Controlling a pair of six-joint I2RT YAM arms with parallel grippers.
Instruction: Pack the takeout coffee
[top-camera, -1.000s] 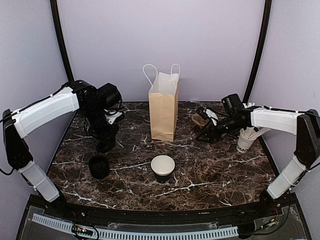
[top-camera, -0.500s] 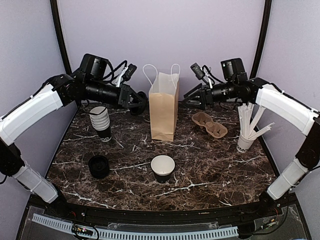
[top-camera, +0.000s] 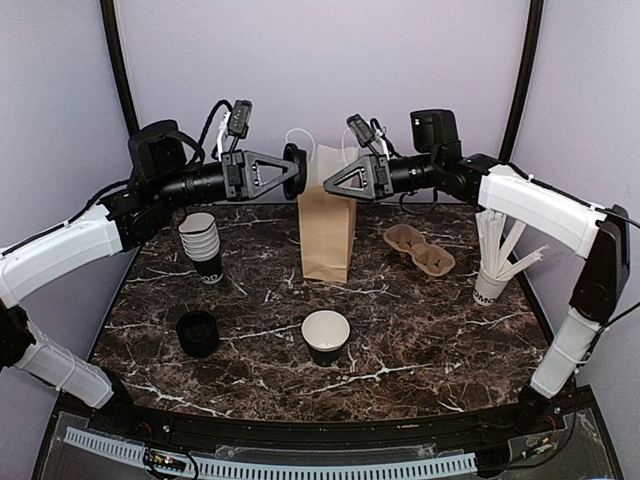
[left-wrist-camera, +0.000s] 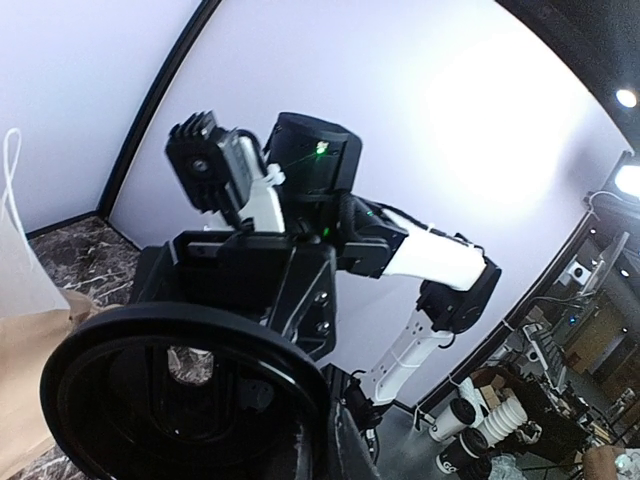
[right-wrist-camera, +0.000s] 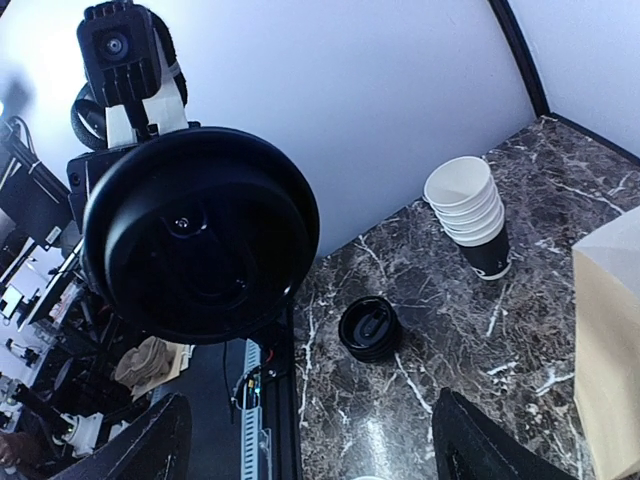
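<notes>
The black paper cup (top-camera: 326, 335), white inside, stands lidless on the marble near the front centre. My left gripper (top-camera: 291, 171) is raised level with the top of the brown paper bag (top-camera: 327, 225) and is shut on a round black lid (top-camera: 294, 168). The lid fills the lower left of the left wrist view (left-wrist-camera: 190, 390) and faces the right wrist camera (right-wrist-camera: 200, 235). My right gripper (top-camera: 334, 184) is open and empty. It points left at the lid from just across the bag's handles, its fingers (right-wrist-camera: 470, 445) spread wide.
A stack of lidless cups (top-camera: 203, 245) stands at the back left, with black lids (top-camera: 198, 332) in front of it. A cardboard cup carrier (top-camera: 420, 250) and a white cup of stirrers (top-camera: 492, 285) are on the right.
Both arms have risen from the table and swung inward. The left gripper now holds a lid beside the bag's top, and the right gripper faces it.
</notes>
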